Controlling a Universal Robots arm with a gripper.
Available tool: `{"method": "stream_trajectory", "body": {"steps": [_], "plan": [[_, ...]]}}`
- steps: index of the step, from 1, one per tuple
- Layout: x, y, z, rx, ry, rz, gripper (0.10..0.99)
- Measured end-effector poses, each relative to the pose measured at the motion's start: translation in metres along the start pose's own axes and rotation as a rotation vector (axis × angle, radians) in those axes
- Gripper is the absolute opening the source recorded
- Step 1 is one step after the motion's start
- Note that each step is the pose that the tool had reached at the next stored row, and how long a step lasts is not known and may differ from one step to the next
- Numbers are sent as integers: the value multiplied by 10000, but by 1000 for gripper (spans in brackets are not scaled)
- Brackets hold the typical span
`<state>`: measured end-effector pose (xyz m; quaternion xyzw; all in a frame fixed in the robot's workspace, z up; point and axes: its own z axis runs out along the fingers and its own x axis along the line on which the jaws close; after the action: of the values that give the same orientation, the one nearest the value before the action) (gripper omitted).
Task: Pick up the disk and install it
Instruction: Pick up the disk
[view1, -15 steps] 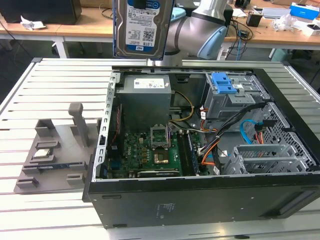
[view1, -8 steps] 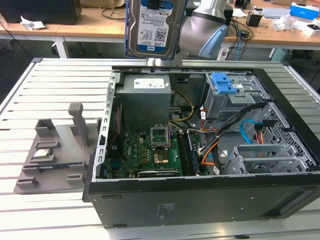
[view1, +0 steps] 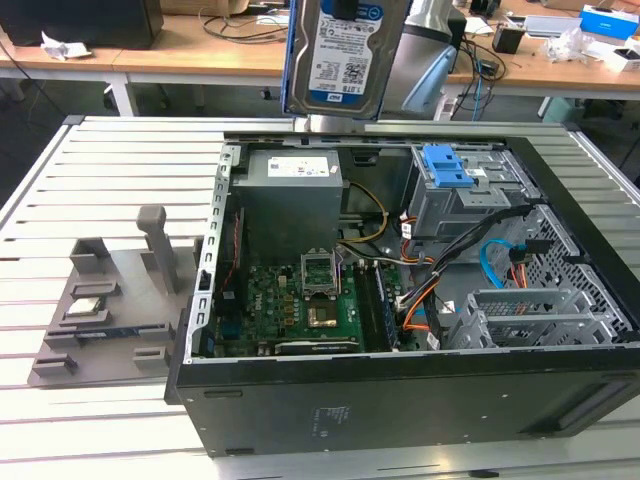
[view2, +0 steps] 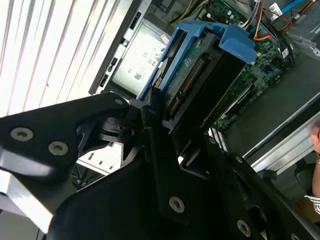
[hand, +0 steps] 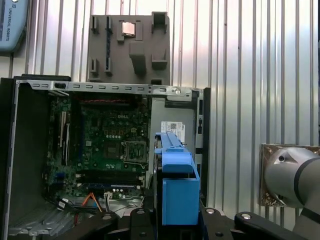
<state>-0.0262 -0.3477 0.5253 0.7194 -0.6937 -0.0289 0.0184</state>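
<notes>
print on the disk (view1: 345, 50) — not legible
</notes>
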Motion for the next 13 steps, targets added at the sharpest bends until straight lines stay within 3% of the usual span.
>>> {"method": "stream_trajectory", "body": {"steps": [7, 13], "plan": [[9, -272, -18, -1, 1, 2, 365], [21, -597, -40, 0, 0, 2, 365]]}}
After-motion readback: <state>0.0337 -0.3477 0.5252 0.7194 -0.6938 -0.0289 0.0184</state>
